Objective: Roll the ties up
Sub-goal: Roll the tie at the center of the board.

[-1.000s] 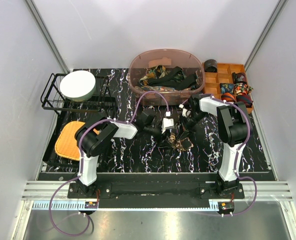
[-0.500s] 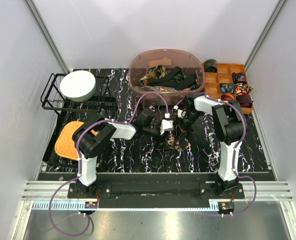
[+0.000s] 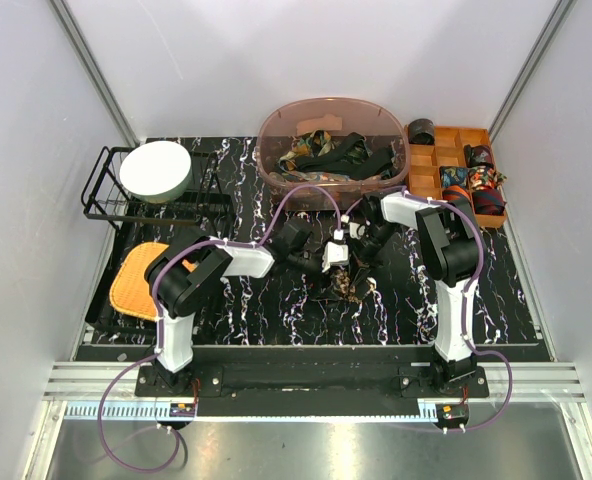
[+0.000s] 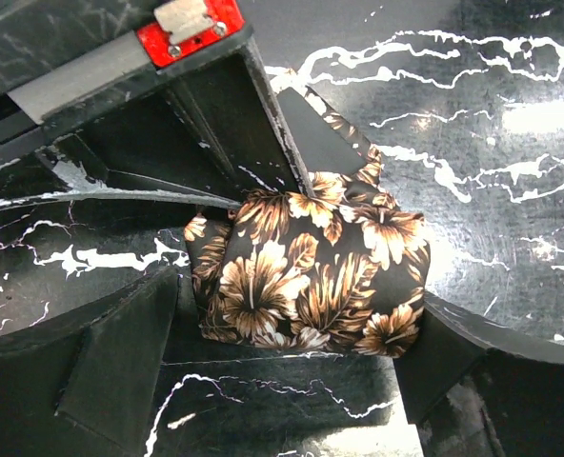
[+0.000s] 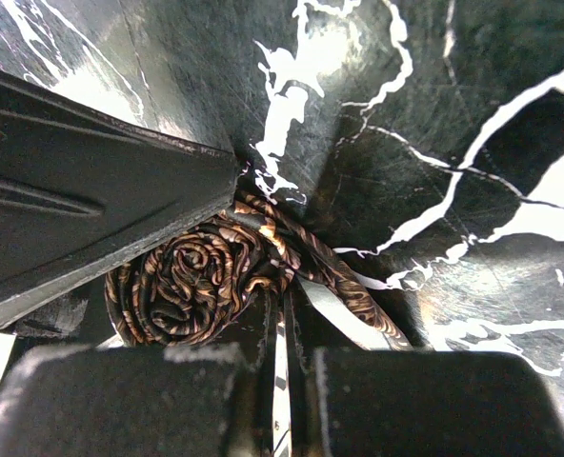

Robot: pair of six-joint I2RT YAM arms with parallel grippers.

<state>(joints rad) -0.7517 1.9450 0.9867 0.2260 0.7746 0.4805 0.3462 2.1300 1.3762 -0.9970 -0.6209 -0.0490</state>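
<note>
Both arms converge ahead of their bases: the left arm (image 3: 238, 260) reaches rightward, forearm low, with the left gripper (image 4: 301, 314) angled down and its fingers (image 4: 120, 362) spread wide either side of the rolled tie (image 4: 311, 276). The right arm (image 3: 446, 240) folds leftward from a high elbow, and the right gripper (image 5: 282, 328) has its fingers pressed together on a strip of that tie

White and black arms (image 3: 176, 340) with purple cables (image 3: 273, 215) — the black right gripper has a red two-screw plate (image 4: 189, 27).

Left jaws wider apart; right arm (image 3: 416, 212) nearer the tie (image 4: 311, 276)
</note>
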